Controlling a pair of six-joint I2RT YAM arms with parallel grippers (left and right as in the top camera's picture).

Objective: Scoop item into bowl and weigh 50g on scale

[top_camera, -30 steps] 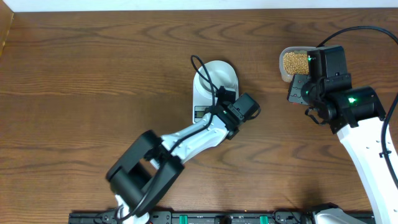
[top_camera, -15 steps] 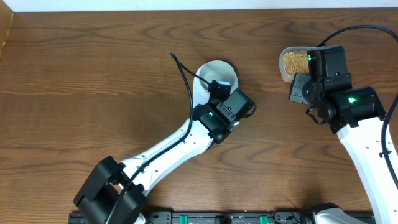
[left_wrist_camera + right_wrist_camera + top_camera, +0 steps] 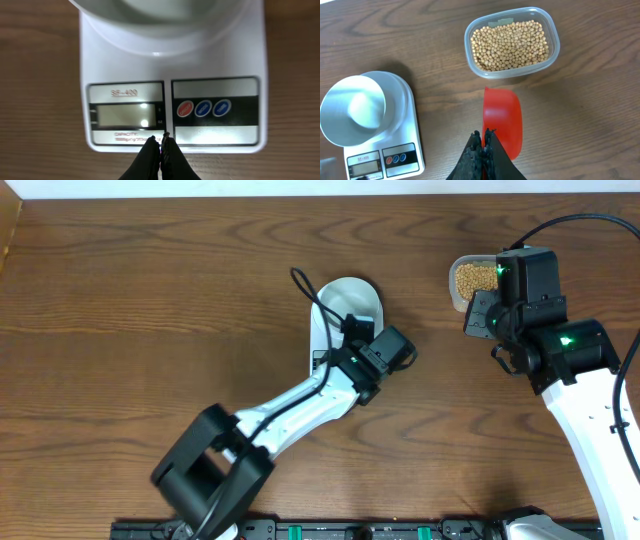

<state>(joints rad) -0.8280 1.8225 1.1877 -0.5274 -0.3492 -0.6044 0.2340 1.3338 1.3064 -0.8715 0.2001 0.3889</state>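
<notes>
- Left end effector (image 3: 160,147) is hanging at the near edge of the white rectangular digital scale (image 3: 125,67), fingers pressed together and carrying nothing. Its tip is pointing at the seam between the grey LCD display (image 3: 125,116) and the button panel. I cannot tell whether it is touching.
- Judging the closed tip is serving as a poker for a button. The round red button (image 3: 185,109) is sitting just right of it.
- Display is showing glare only, with nothing legible.
- Small round pale blue-white bowl (image 3: 160,25) is sitting on the scale's far platform and looking empty, presumably so beans get weighed where they land.
- Right end effector (image 3: 483,142) is looking clamped on the red plastic scoop (image 3: 505,117), with the grip point hidden behind the fingers. The scoop is riding empty above the brown wooden worktop (image 3: 595,110), off to the scale's right.
- Small round tan-yellow beans (image 3: 510,42) are lying in the clear rounded-rectangular plastic tub (image 3: 555,45), right of the scale and beyond the scoop.
- Judging the scoop is waiting near its supply while the scale is being readied.
</notes>
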